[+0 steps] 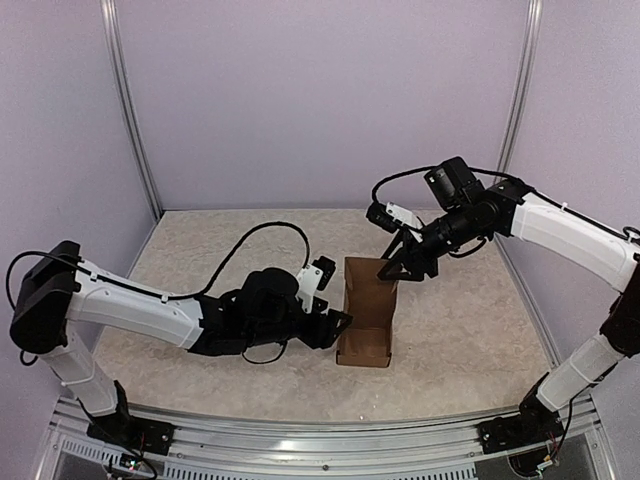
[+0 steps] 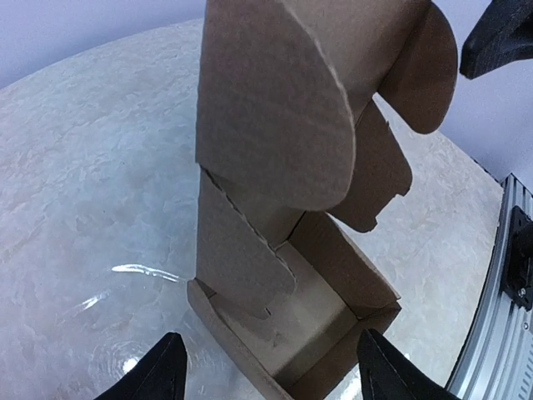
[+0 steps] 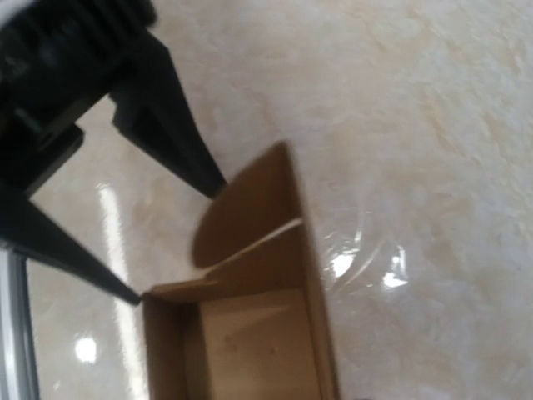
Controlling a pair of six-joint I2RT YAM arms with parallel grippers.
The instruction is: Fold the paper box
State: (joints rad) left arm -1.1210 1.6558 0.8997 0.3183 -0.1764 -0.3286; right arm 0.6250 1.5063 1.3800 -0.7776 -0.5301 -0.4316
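Note:
The paper box is brown cardboard, partly formed: an open tray with its tall lid panel and rounded flaps standing up. My left gripper is open at the box's left side. In the left wrist view its fingertips straddle the near end of the box without touching it. My right gripper hovers at the top far edge of the lid, and its fingers look spread. The right wrist view looks down into the tray; its own fingers do not show there.
The tabletop is pale marbled stone. Lilac walls and metal posts enclose it, and a metal rail runs along the near edge. The left gripper's black fingers show just beyond the box in the right wrist view.

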